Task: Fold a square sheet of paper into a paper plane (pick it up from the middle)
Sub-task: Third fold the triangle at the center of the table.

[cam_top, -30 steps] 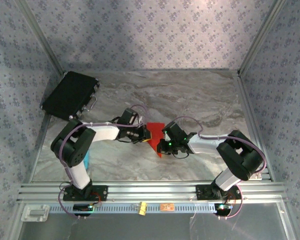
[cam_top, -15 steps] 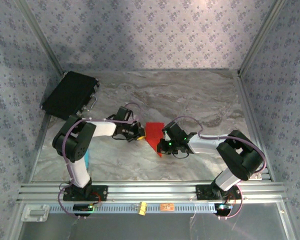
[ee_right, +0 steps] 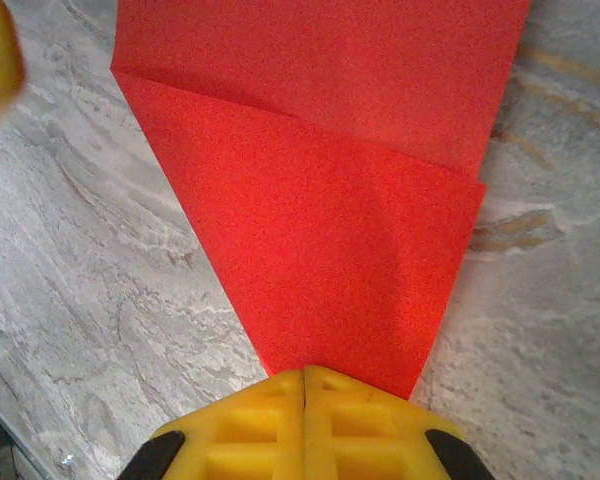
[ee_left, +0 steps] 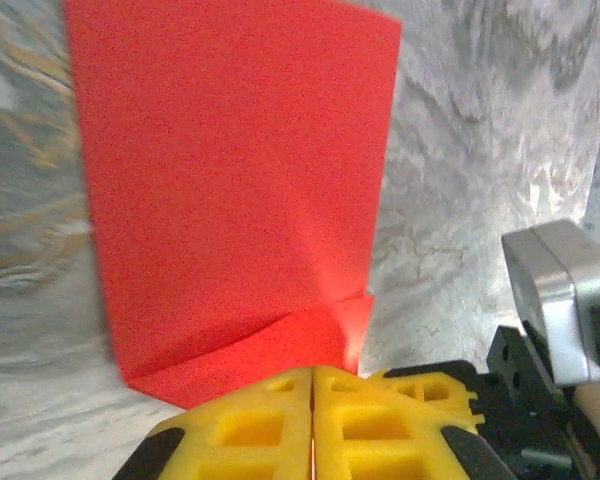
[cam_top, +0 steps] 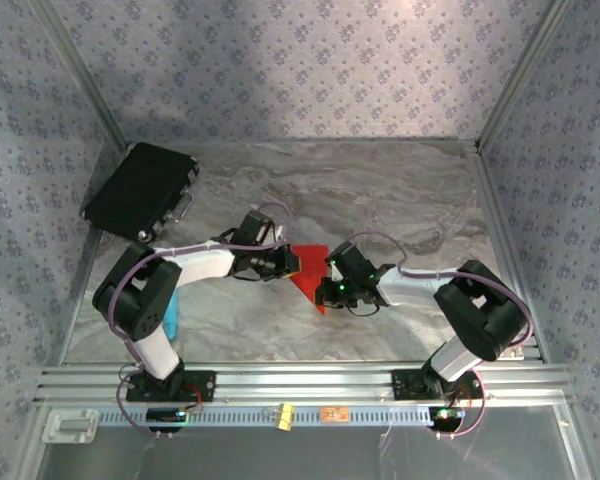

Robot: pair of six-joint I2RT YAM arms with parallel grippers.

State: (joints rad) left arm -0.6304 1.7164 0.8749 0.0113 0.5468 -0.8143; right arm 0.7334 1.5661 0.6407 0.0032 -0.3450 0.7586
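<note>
- Top external view: the square sheet of paper (cam_top: 310,272), bright red and partly folded, lies flat near the middle of the marbled desk (cam_top: 400,190). Its wide edge faces the back wall and it narrows to a point towards the arm bases.
- Right wrist view: the square sheet of paper (ee_right: 320,200) has a diagonal fold. One layer lies over another and tapers down to the yellow fingers.
- Left wrist view: the square sheet of paper (ee_left: 230,180) shows a small folded flap along its near edge.
- The left pincer (cam_top: 294,264) sits at the sheet's left edge. Its yellow fingers (ee_left: 370,425) are pressed together, with the tips at the flap. Whether paper is caught between them I cannot tell.
- The right pincer (cam_top: 326,296) sits over the narrow end. Its fingers (ee_right: 360,435) are also together and cover the point. Whether they pinch the sheet is unclear.
- Both arms reach inward from either side, so the pincers stand close to each other with the sheet between them.
- A black case (cam_top: 140,190) lies at the desk's far left corner, well apart from the sheet.
</note>
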